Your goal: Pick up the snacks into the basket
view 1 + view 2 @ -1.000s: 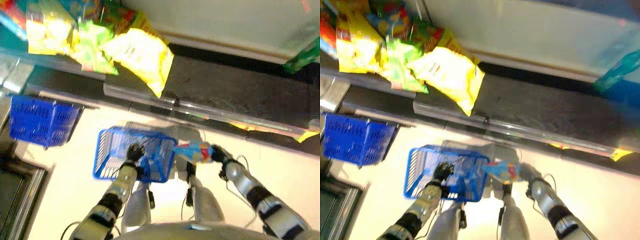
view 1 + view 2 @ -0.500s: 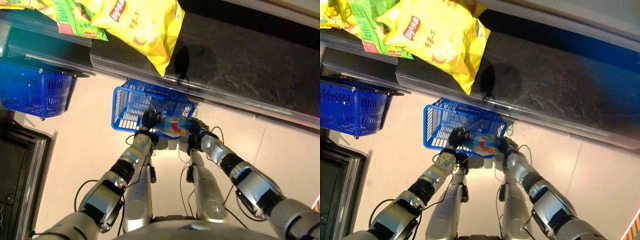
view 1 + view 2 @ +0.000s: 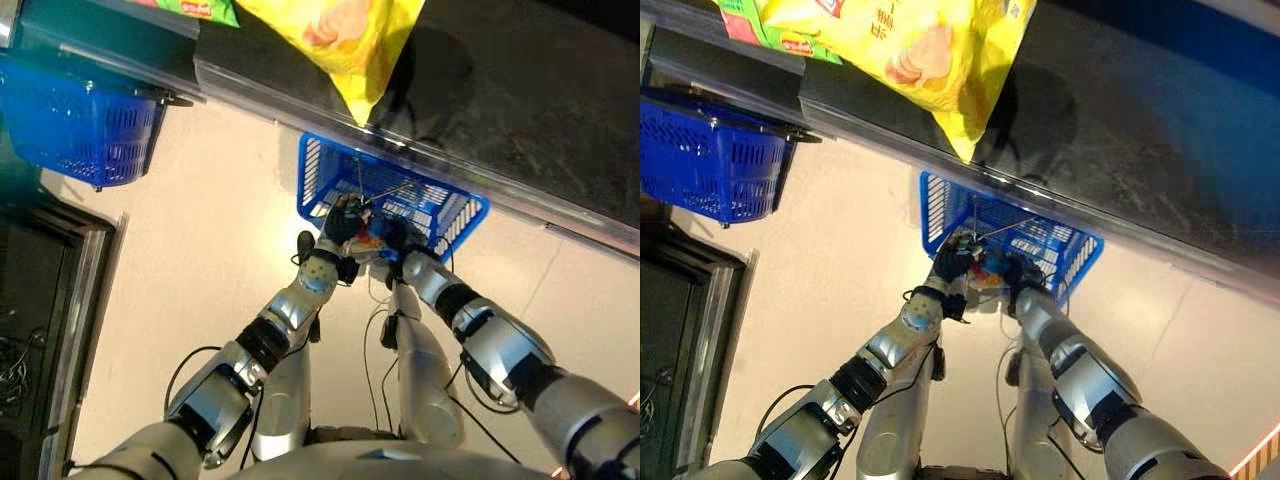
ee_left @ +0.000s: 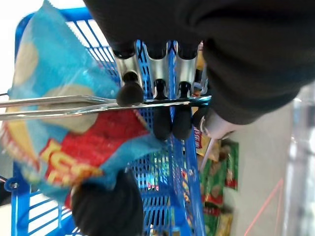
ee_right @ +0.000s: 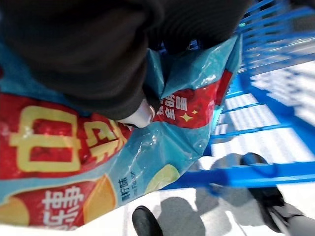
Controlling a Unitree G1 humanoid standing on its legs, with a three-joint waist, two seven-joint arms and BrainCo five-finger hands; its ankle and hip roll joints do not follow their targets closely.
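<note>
Since half a second ago the head camera has tipped further down, and both hands have brought the blue snack bag right over the blue basket; the bag now sits at the basket's mouth, over its near rim, rather than just in front of it. The left hand curls its fingers round the basket's metal handle, holding the basket up in front of the robot. The right hand grips the blue and red bag, its dark cover pressed across the packet; the bag is not released.

Above the basket runs a dark, mottled shelf with a pale front edge, and a large yellow snack bag hangs over that edge, with a green packet beside it. A second blue basket hangs from the shelf front, well apart to the robot's left. Cream floor spreads below, meeting a dark framed panel at the far left.
</note>
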